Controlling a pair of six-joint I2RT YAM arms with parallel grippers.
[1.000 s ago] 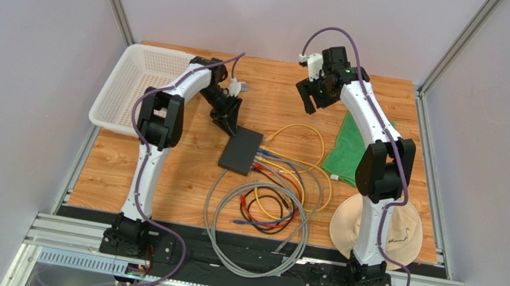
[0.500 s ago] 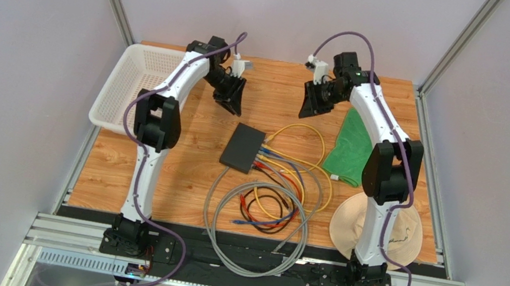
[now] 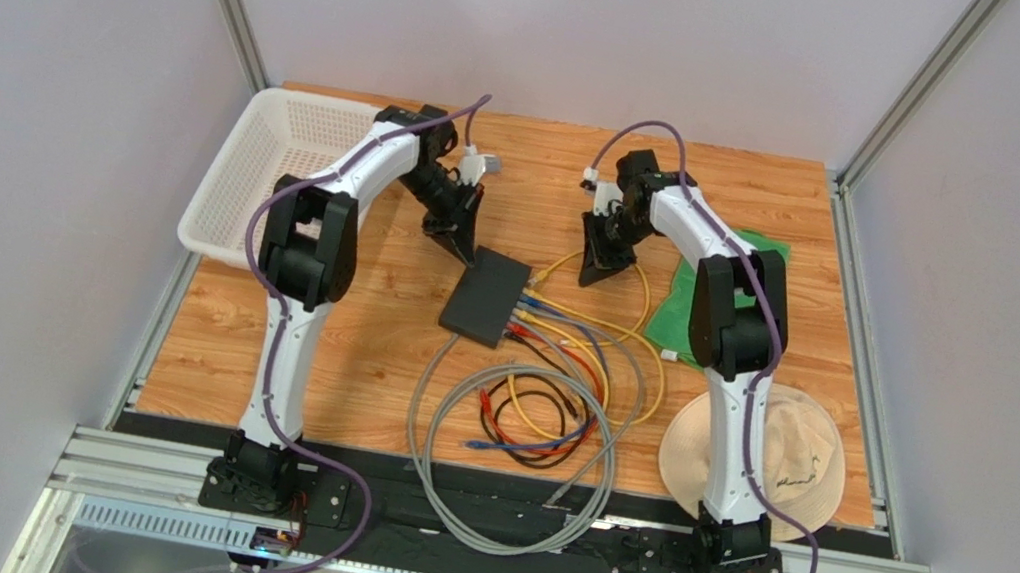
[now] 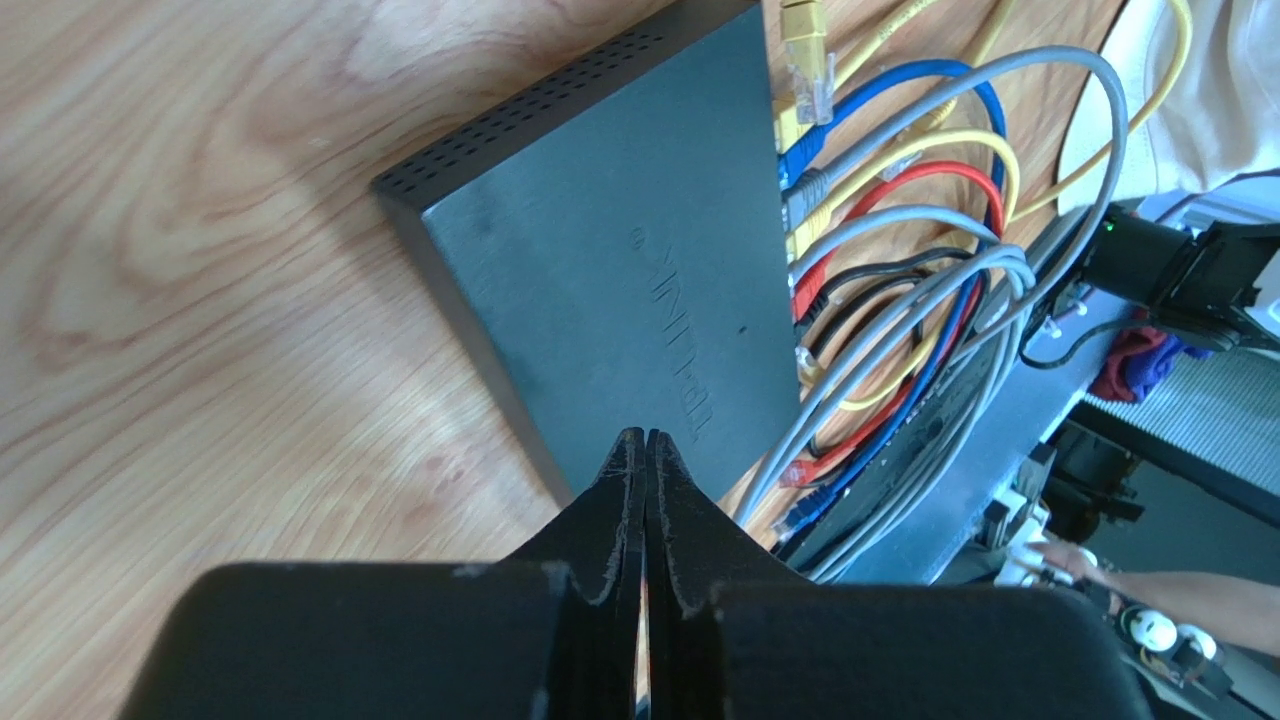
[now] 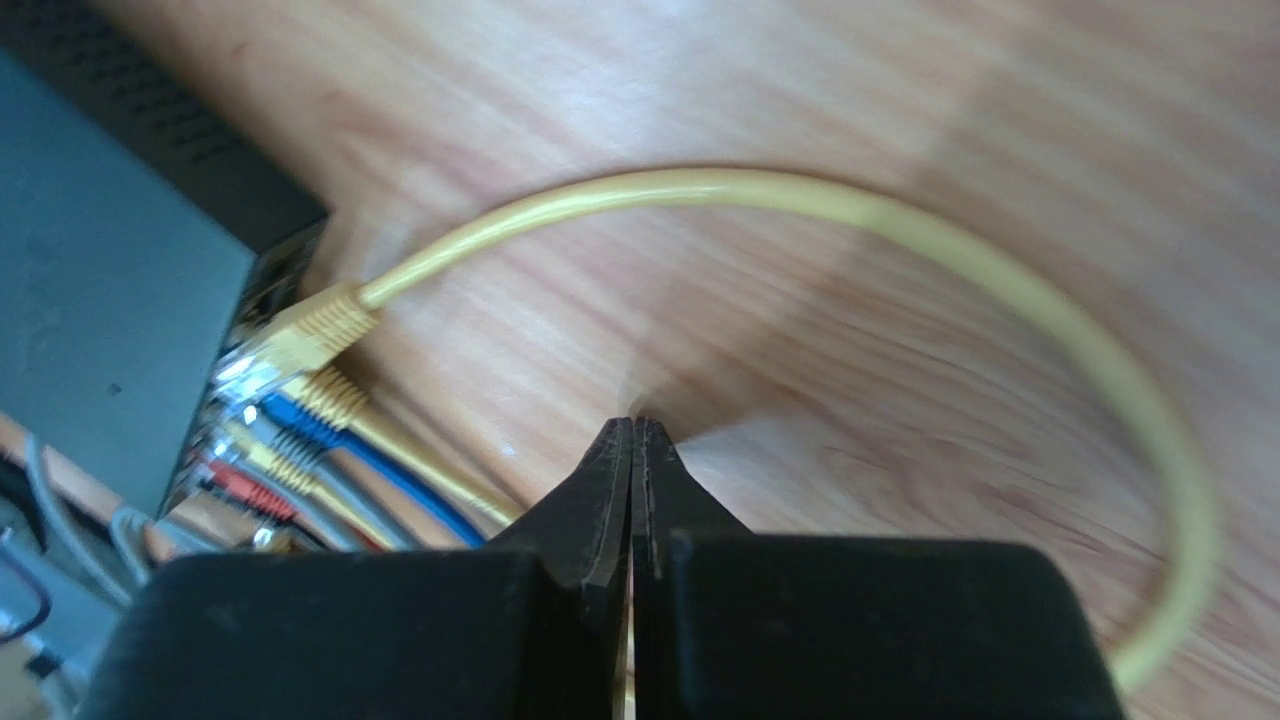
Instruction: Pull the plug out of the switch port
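Lying near the middle of the worktop (image 3: 307,363), the switch (image 3: 483,298) is a flat black box with its row of ports along the right-hand edge. A bundle of cables (image 3: 564,371) in blue, grey, red, black and yellow fans out from that edge and coils toward the near side. The yellow plug (image 5: 308,333) sits at the far end of the port row, and its yellow cable (image 5: 902,225) arcs away in a wide loop across the wood to the right.

The left fingers (image 4: 634,465) are pressed together with nothing between them, their tips over the far-left corner of the switch; whether they touch it cannot be told. The right fingers (image 5: 616,465) are likewise pressed together and hold nothing, pointing down at bare wood inside the yellow loop, near the plug but apart from it.

A white basket (image 3: 245,171) stands at the far left, a green cloth (image 3: 687,313) lies to the right, and a beige hat (image 3: 764,461) rests at the near right.
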